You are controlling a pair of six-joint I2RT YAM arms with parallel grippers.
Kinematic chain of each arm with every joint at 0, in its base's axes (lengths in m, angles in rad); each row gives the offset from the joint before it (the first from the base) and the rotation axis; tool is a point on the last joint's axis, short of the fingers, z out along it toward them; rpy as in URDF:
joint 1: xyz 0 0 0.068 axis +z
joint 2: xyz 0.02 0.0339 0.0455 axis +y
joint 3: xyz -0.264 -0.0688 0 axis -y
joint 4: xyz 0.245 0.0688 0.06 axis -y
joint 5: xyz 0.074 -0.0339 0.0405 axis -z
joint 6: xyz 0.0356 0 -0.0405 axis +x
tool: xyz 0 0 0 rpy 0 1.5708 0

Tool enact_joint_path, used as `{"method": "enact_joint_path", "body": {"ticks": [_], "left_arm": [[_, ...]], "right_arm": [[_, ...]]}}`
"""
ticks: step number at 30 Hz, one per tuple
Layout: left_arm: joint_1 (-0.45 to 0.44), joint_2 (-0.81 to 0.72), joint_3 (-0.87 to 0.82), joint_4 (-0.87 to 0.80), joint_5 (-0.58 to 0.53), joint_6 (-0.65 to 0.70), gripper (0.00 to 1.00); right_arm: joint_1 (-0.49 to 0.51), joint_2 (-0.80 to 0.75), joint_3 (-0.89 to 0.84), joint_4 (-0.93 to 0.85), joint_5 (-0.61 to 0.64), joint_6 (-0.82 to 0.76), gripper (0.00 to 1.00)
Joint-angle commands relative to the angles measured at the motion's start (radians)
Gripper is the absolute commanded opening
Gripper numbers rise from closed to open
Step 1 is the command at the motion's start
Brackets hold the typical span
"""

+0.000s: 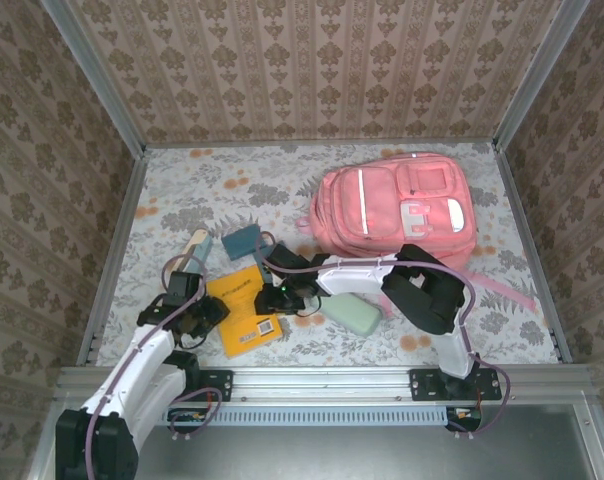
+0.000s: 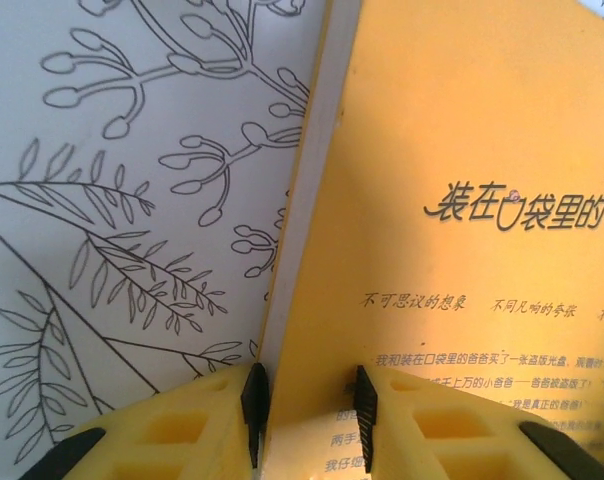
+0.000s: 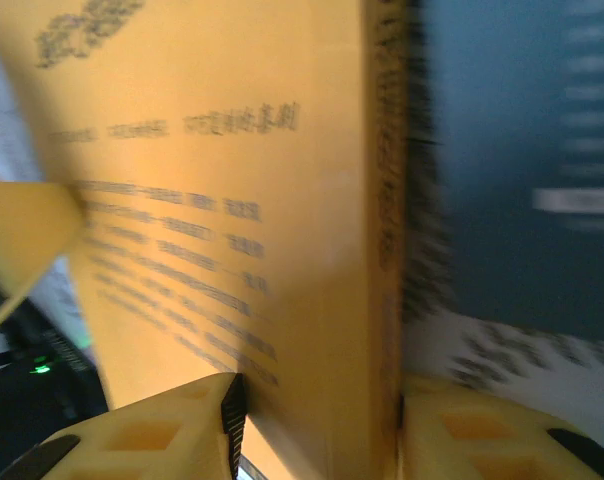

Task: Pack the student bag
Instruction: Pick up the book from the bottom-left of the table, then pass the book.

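— Nearest us, the left gripper [image 2: 308,405] straddles the near-left edge of the yellow paperback [image 1: 244,312]. Its jaws are narrow, one pad beside the page edge and the other over the cover. Whether it truly pinches, I cannot tell.

— And the right gripper [image 3: 317,425]?

— Closing on the book's spine side, with a pad to either side of it, though that view is blurred.

— Where's the student bag [image 1: 397,210]?

— At the far right of the table [image 1: 182,185], a short way from the book. It lies flat with its front pockets up.

— How would it handle?

— Soft and floppy, I'd say, and bulky but light while empty. The fabric will sag and the mouth will collapse. One arm should take the top rim beside the zip and hold it open while the other slides the book in. I can't see whether the zip is open. Its straps [image 1: 507,292] trail toward the near right and could snag.

— And the book?

— Stiff, thin and light, probably with a slick cover. The spine is the firmest place to hold it.
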Motion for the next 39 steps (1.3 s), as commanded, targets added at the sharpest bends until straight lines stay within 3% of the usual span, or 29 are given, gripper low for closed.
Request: {"method": "enact_joint_path", "body": {"ticks": [1, 4, 8, 11, 17, 23, 32, 39], "left_arm": [[-0.009, -0.019, -0.027, -0.027, 0.105, -0.013, 0.33], [-0.009, -0.027, -0.021, -0.039, 0.106, -0.006, 0.33], [-0.009, -0.028, -0.005, -0.051, 0.104, 0.001, 0.33], [-0.007, -0.030, 0.027, -0.070, 0.095, 0.011, 0.36], [-0.003, -0.026, 0.126, -0.051, 0.119, 0.007, 0.57], [0.003, 0.048, 0.251, 0.146, 0.239, -0.048, 0.78], [0.000, 0.254, 0.374, 0.579, 0.476, -0.208, 0.78], [-0.063, 0.366, 0.423, 0.801, 0.520, -0.284, 0.75]], "right_arm": [[0.032, -0.028, 0.009, 0.348, -0.162, 0.075, 0.39], [0.031, -0.047, 0.006, 0.328, -0.140, 0.073, 0.35], [0.022, -0.032, 0.016, 0.235, -0.110, 0.057, 0.12], [0.010, -0.053, -0.017, 0.214, -0.084, 0.052, 0.00], [-0.059, -0.178, -0.107, 0.229, -0.050, 0.044, 0.00], [-0.165, -0.326, -0.158, 0.249, -0.062, 0.053, 0.00], [-0.334, -0.489, -0.234, 0.436, -0.154, 0.176, 0.00], [-0.379, -0.483, -0.230, 0.636, -0.263, 0.300, 0.00]]}}
